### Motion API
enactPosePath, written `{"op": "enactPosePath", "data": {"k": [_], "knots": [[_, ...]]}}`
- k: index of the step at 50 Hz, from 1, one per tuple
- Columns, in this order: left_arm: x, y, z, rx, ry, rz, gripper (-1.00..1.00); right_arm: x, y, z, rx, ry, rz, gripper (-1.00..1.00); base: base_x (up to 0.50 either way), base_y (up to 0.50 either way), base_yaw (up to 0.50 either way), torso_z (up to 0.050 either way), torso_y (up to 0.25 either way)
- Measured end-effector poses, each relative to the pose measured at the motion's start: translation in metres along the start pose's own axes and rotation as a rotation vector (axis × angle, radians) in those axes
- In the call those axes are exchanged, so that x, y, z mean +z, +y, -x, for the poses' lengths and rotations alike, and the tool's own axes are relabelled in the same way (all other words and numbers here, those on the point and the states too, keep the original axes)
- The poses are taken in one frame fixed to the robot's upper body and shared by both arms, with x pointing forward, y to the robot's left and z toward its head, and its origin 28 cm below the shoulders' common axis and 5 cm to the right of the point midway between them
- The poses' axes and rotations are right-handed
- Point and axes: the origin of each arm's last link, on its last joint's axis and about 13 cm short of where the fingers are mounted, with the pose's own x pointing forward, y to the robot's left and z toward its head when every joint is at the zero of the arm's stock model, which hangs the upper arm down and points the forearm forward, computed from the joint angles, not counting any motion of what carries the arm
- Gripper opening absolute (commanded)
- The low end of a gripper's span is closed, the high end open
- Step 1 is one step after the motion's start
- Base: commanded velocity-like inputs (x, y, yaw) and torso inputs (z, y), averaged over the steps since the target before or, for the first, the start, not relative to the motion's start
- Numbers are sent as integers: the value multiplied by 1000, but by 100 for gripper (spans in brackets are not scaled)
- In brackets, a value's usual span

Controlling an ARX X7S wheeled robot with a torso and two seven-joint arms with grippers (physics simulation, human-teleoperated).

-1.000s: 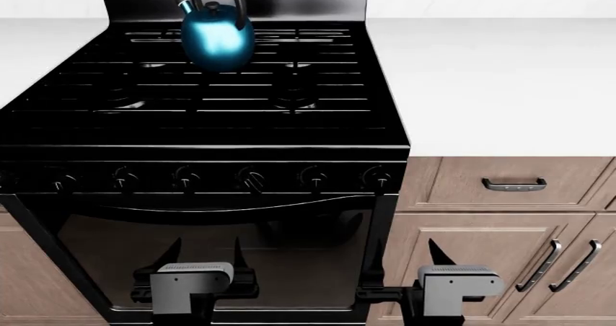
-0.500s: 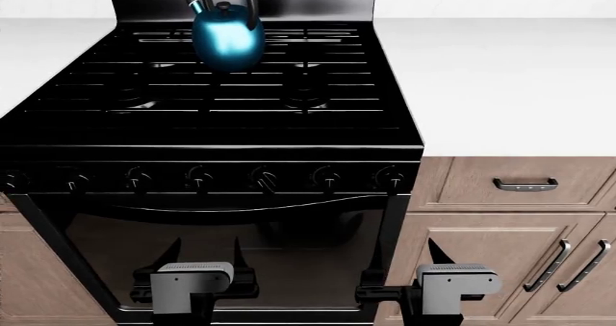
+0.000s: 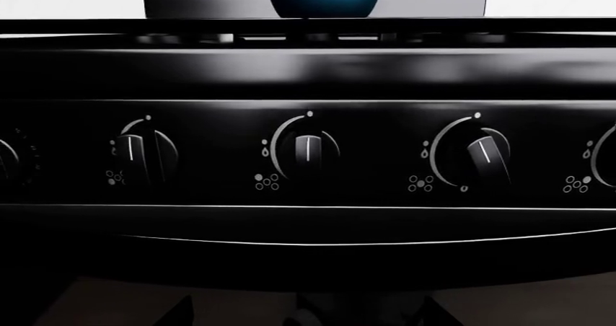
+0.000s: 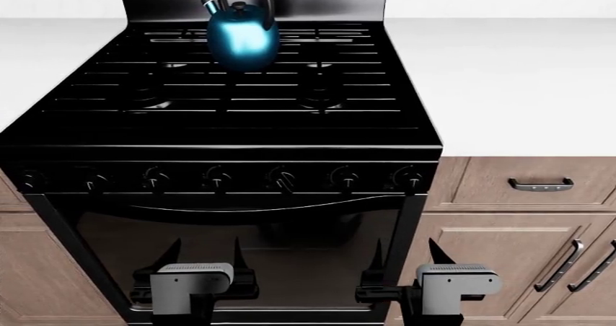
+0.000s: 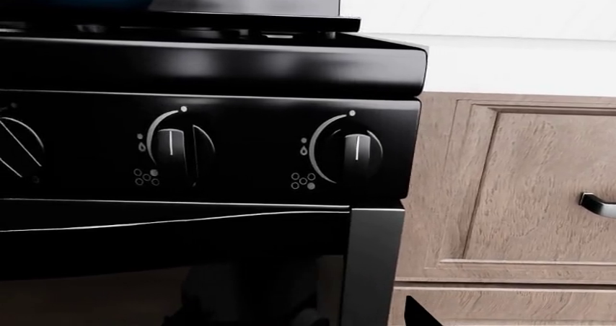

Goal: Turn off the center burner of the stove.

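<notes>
Head view: stove [image 4: 226, 135], kettle [image 4: 244, 37] over the center burner [image 4: 231, 81]; seven knobs [image 4: 281, 177]. Left gripper [image 4: 203, 257] and right gripper [image 4: 405, 257], fingers spread, empty.
Left wrist: one knob [image 3: 486, 155] tilted.
Right wrist: knobs look alike; risk of turning the wrong one. No readable writing, only dot, flame and arc symbols.

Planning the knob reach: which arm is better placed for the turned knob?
Left, likely. The only tilted knob sits nearer the left gripper than the right gripper, and shows whole in the left wrist view but clipped in the right one. Both are open.
</notes>
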Motion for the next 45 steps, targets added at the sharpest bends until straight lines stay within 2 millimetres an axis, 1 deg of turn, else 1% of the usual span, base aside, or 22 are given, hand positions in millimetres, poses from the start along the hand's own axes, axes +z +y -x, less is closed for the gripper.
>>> {"op": "enactPosePath", "data": {"k": [12,28,45], "knots": [[0,0,0,-2,-1,2,100,0,0,0,0,-1,2,100,0,98,0,0,0],[0,0,0,-1,-2,4,100,0,0,0,-1,-2,2,100,0,222,0,0,0],[0,0,0,-1,-1,3,100,0,0,0,-3,-3,2,100,0,131,0,0,0]]}}
